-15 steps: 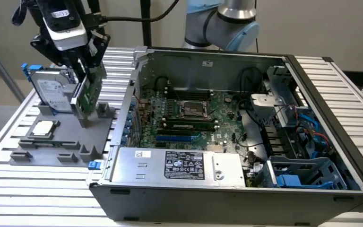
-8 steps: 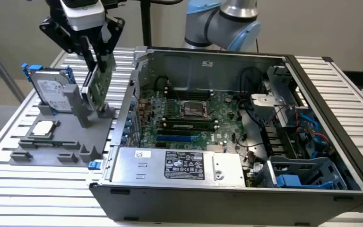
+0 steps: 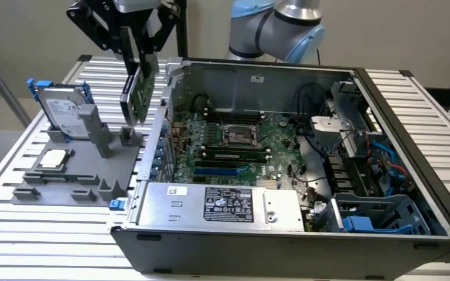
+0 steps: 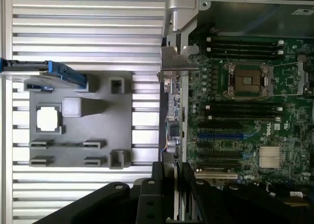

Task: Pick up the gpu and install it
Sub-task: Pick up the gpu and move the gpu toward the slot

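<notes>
I have the hand (image 3: pixel 139 51) clenched on the gpu (image 3: pixel 136 91). It grips the card's upper edge, so the board hangs on edge below the fingers. In the wrist view the hand (image 4: pixel 175 181) shows the gpu (image 4: pixel 171 128) edge-on, running along the side wall of the open computer case (image 3: pixel 287 249), with its silvery bracket (image 4: pixel 175 62) at the far end. To one side of the hand lies the motherboard (image 3: pixel 233 140). To the other, a grey holder (image 3: pixel 92 175) sits on the slatted table (image 3: pixel 37 249), with a hard drive (image 3: pixel 62 114) standing upright and a processor chip (image 3: pixel 53 158) lying flat.
</notes>
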Robot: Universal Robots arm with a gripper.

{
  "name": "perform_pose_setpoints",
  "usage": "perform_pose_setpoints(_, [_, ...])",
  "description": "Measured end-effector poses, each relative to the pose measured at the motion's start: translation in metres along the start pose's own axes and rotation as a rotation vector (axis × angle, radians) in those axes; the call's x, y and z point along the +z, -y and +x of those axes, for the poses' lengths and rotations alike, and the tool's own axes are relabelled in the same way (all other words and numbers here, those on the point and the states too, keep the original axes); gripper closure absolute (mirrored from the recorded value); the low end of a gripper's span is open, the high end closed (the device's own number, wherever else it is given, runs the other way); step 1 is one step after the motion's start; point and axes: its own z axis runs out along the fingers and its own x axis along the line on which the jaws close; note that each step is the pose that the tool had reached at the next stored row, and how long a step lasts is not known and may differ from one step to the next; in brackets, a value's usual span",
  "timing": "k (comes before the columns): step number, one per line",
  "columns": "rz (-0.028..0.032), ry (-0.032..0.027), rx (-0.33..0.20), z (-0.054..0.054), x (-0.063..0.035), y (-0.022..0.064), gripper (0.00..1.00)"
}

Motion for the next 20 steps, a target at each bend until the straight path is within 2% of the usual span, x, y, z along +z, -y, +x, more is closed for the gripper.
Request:
perform_pose_setpoints(7, [0.0002, -0.0145, 0.001, -0.032, -0.0002, 0.0024, 1.00])
perform_pose_setpoints(10, [0.0006, -0.0190, 0.001, -0.046, 0.0003, 0.0026, 1.00])
perform_pose_setpoints(13, [0.0035, -0.0212, 0.001, -0.059, 0.0022, 0.0027, 1.00])
perform_pose_setpoints(20, [0.0153, -0.0226, 0.001, -0.091, 0.0088, 0.0029, 1.00])
